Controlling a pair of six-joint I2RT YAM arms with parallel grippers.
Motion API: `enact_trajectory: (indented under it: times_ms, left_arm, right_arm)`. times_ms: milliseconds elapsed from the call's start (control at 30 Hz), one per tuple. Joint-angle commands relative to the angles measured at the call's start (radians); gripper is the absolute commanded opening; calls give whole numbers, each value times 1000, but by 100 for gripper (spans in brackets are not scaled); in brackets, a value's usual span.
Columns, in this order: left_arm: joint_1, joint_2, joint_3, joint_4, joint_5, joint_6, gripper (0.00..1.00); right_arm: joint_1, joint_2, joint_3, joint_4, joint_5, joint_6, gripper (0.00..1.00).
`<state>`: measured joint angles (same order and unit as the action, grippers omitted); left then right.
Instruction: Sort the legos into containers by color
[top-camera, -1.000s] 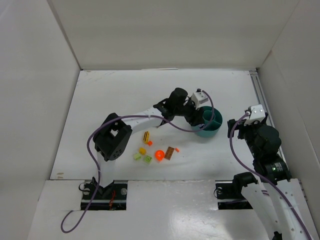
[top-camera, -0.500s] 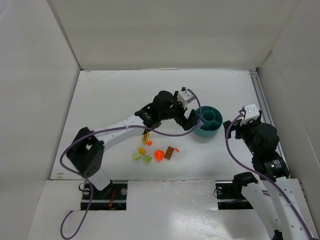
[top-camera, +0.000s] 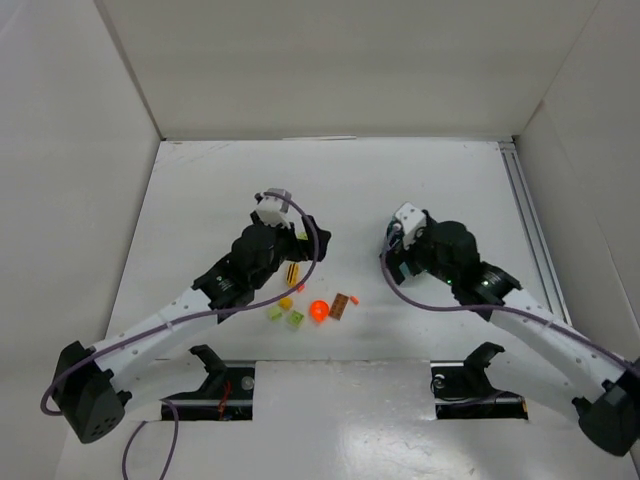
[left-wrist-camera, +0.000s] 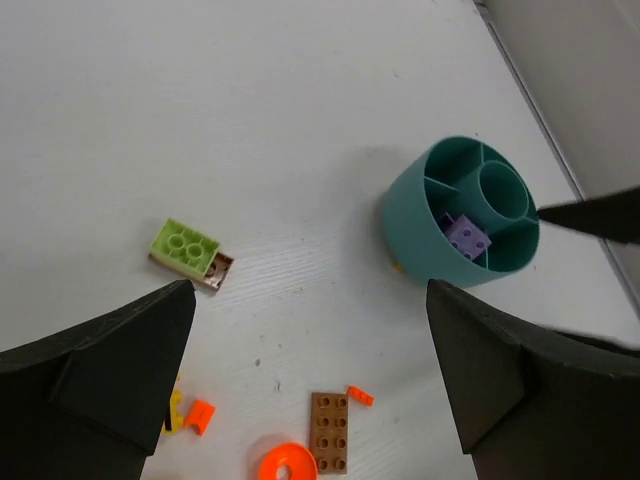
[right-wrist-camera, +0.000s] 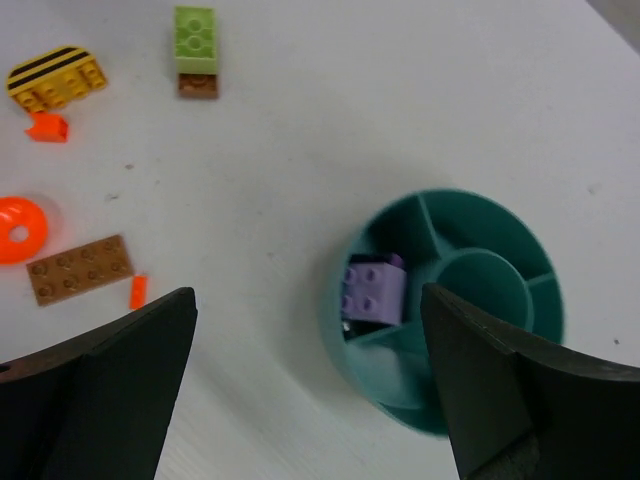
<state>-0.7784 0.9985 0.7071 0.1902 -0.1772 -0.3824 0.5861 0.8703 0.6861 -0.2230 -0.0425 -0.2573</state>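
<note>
A white bench (top-camera: 200, 200) carries everything, with two black-and-white arms reaching in from six o'clock. The left pincer (left-wrist-camera: 308, 300) hangs with its jaws wide apart and holds nothing. The right pincer (right-wrist-camera: 308, 295), also spread and empty, hovers over a small round teal divided bowl (left-wrist-camera: 410, 225) at three o'clock of the bench centre. One purple studded brick (right-wrist-camera: 374, 291) lies in the compartment at nine o'clock of the central cup.

The loose bricks mostly cluster toward six o'clock:
- a flat brown plate (left-wrist-camera: 328, 431)
- a round orange ring (left-wrist-camera: 285, 465)
- a lime green brick (left-wrist-camera: 185, 243) touching a small brown piece, apart from the others near the bench centre

A pick probably comes next. It should go best on an isolated brick, with the jaws straddling its short sides and a straight descent. The lime brick needs separating from the brown piece first.
</note>
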Motion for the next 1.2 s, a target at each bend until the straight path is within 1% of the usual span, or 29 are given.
enact_trajectory:
  times_ms: [0, 33, 67, 133, 167, 233, 267, 333, 367, 433, 533, 567, 600, 700, 733, 833, 1000, 1100, 1133, 1167]
  left_arm:
    - [-1, -101, -3, -96, -214, -224, 100]
    - [-1, -125, -3, -162, -263, -289, 100]
    - [-1, -126, 8, -311, -341, -352, 100]
    - [-1, -126, 23, -455, -378, -502, 100]
    - [-1, -126, 23, -548, -378, -524, 100]
    - [-1, -126, 32, -628, -378, -600, 100]
    - [-1, -115, 32, -676, -369, -656, 100]
    - [-1, -126, 23, -716, -369, -714, 100]
    - [-1, -150, 3, -733, -369, -742, 100]
    - [-1, -191, -21, -791, -410, -852, 100]
    - [-1, -305, -83, -862, -459, -979, 100]
    - [-1, -337, -93, -862, -459, -980, 100]
    - [-1, -403, -112, -862, -459, -999, 100]
    - [-1, -494, -144, -873, -469, -1012, 100]
    - [-1, -545, -158, -873, -481, -1012, 100]
    - [-1, -622, -158, -910, -504, -1023, 100]
    - [-1, -687, -170, -942, -524, -998, 100]
    - [-1, -712, -181, -902, -513, -971, 100]
    - [-1, -725, -181, -902, -513, -954, 100]
    - [-1, -725, -181, -902, -504, -954, 100]
  right_arm:
    - [176, 117, 116, 103, 159, 16, 97]
    - [202, 184, 147, 103, 176, 54, 96]
    - [219, 215, 147, 103, 185, 75, 96]
    - [259, 286, 159, 103, 185, 137, 94]
    - [273, 308, 159, 103, 185, 162, 94]
    - [306, 352, 159, 103, 196, 231, 93]
    - [319, 396, 171, 103, 196, 306, 93]
    - [349, 446, 200, 114, 230, 375, 92]
    - [386, 472, 222, 114, 248, 422, 92]
    - [420, 551, 302, 114, 317, 473, 93]
    - [443, 669, 404, 123, 340, 570, 93]
    - [443, 700, 427, 123, 349, 595, 93]
    - [443, 760, 450, 123, 349, 649, 93]
    - [452, 834, 512, 123, 381, 760, 93]
    - [452, 873, 533, 123, 382, 823, 92]
    - [462, 927, 572, 123, 435, 889, 90]
    - [462, 1056, 697, 123, 448, 900, 87]
    - [462, 1121, 756, 123, 437, 900, 87]
    - [462, 1133, 756, 123, 423, 900, 84]
    - [462, 1142, 765, 123, 423, 900, 84]
